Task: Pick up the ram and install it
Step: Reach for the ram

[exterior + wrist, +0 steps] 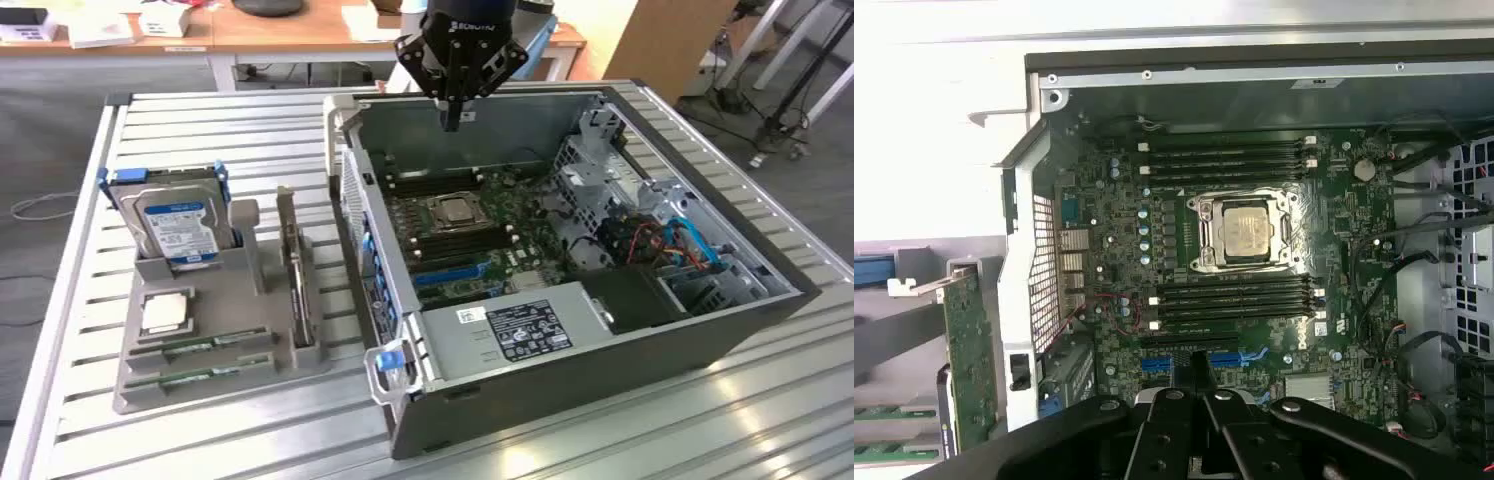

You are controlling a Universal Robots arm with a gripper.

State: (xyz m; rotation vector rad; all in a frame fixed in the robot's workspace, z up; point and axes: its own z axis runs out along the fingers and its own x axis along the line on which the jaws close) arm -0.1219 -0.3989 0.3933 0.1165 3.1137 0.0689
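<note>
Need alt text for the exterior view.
A shut gripper hangs above the open computer case, holding nothing. On the exterior view's left, a grey tray holds two ram sticks, a hard drive, a processor and an expansion card.

Clear drop from hand (pixel 454 123) to motherboard (pixel 521 250); case walls (pixel 527 118), cables (pixel 674 240) alongside

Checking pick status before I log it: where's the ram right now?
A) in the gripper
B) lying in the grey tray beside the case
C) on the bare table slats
B: the ram lies in the grey tray, while the gripper hangs shut and empty over the open case.
</note>
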